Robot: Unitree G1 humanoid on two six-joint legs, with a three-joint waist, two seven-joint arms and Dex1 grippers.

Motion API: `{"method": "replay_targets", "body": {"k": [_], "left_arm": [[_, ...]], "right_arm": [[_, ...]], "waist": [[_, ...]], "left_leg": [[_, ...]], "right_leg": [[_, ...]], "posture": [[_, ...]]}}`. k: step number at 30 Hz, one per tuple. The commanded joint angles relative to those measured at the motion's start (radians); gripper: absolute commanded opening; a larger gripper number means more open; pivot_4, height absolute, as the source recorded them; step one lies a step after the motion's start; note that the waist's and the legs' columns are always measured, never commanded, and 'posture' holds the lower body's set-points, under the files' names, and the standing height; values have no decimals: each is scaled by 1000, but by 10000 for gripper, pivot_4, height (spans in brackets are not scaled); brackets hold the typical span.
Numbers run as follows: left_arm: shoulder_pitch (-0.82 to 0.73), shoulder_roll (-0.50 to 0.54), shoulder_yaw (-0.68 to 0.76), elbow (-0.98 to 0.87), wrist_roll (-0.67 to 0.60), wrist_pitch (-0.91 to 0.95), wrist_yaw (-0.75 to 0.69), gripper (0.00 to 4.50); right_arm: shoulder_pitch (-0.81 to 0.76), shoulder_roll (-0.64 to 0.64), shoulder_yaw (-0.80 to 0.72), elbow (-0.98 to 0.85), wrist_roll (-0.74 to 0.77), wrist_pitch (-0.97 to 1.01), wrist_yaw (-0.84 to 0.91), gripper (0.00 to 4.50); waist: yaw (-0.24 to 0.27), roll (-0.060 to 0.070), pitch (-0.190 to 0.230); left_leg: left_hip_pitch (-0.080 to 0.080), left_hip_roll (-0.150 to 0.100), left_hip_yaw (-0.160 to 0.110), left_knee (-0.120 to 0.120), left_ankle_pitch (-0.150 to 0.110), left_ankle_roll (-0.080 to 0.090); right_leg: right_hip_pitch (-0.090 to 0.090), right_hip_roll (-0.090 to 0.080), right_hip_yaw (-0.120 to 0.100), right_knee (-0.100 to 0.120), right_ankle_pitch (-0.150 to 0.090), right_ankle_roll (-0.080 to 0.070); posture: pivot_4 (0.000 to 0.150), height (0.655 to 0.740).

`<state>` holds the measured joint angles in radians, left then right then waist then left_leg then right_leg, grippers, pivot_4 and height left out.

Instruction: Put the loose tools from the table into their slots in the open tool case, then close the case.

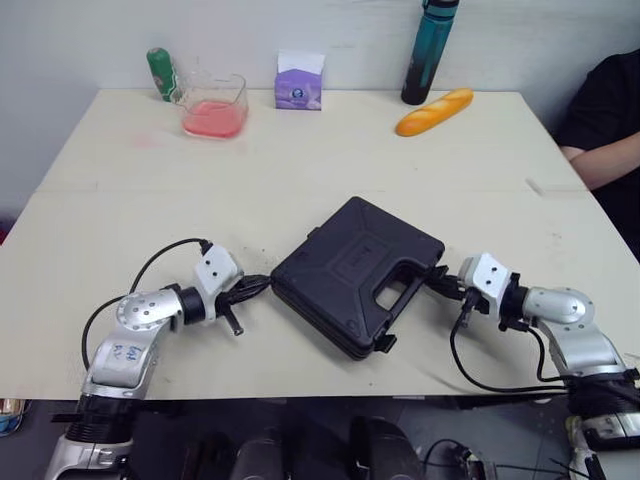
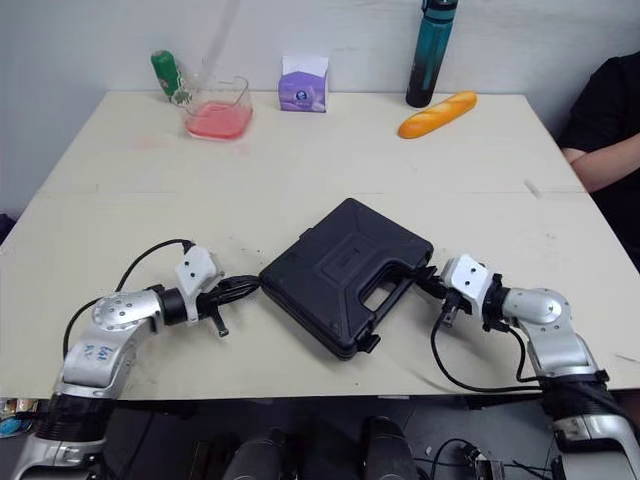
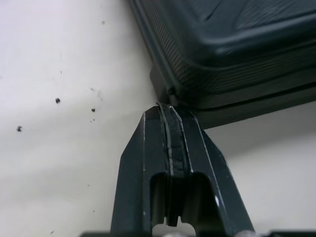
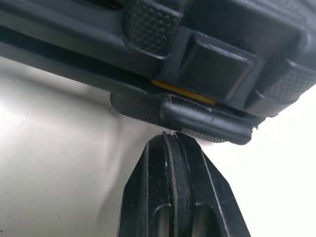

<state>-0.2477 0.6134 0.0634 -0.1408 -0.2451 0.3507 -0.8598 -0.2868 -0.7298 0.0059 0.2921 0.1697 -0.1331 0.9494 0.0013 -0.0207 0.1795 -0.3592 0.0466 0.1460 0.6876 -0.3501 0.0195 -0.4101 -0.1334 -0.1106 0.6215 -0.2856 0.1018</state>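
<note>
The black tool case [image 1: 355, 272] lies closed on the table, handle side toward the front right. My left gripper [image 1: 262, 285] is shut and empty, its tip touching the case's left corner [image 3: 168, 96]. My right gripper [image 1: 438, 278] is also shut and empty, its tip just short of a latch [image 4: 205, 121] on the case's right edge. That latch stands out from the case, with a yellow strip showing behind it. A second latch [image 1: 385, 344] sticks out at the front corner. I see no loose tools on the table.
Along the table's far edge stand a green bottle [image 1: 160, 74], a clear container with pink contents [image 1: 215, 106], a purple tissue box [image 1: 299, 82], a teal bottle [image 1: 430, 50] and a bread roll [image 1: 434, 111]. A person's arm [image 1: 605, 160] rests at the right.
</note>
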Motion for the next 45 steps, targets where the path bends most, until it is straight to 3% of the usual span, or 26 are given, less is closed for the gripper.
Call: {"method": "replay_targets", "body": {"k": [1,3,6,11,17,25,35,45], "left_arm": [[-49,59,60,-36,-91,-27,-97,356],[-81,66,48,-50,-124,-10,-124,356],[-236,-4,-50,-95,-179,74,-132,356],[-395,-104,-191,-70,-150,144,-113,356],[-611,-302,-355,199,-6,108,-29,356],[-770,-483,-410,622,118,-77,-11,356],[-888,-622,-389,949,198,-233,19,356],[-783,-646,-462,998,283,-230,-42,356]], "right_arm": [[92,-10,-106,-98,86,81,-24,0],[139,-8,-142,-162,113,115,-43,0],[276,19,-232,-303,190,166,-78,0],[349,59,-272,-372,212,193,-128,0],[370,112,-266,-379,187,170,-176,0],[345,171,-225,-363,138,142,-227,0],[324,196,-188,-362,92,147,-263,0],[312,208,-182,-375,80,156,-306,0]], "waist": [[7,1,1],[9,3,1],[24,4,2],[13,4,1],[14,5,2],[13,5,2],[17,5,2],[20,6,1]], "left_leg": [[-1,0,-1,0,0,0],[-1,-1,0,0,0,0],[-2,-1,0,0,0,1],[-2,-4,2,0,1,2],[-1,-8,2,-1,1,1],[-2,-10,1,-2,2,2],[-9,-11,-2,-1,3,4],[-8,-11,-4,0,3,5]], "right_leg": [[-1,0,0,0,0,0],[-1,0,-1,-1,0,0],[-1,0,-1,-1,0,1],[-1,2,1,-1,2,3],[-1,4,2,-1,1,2],[-2,3,2,-4,1,2],[-5,2,-1,-6,2,4],[-3,1,-3,-9,2,4]], "posture": [[1500,7400],[1500,7400],[1500,7400],[1500,7400],[1500,7400],[1500,7400],[1500,7400],[1500,7400]]}}
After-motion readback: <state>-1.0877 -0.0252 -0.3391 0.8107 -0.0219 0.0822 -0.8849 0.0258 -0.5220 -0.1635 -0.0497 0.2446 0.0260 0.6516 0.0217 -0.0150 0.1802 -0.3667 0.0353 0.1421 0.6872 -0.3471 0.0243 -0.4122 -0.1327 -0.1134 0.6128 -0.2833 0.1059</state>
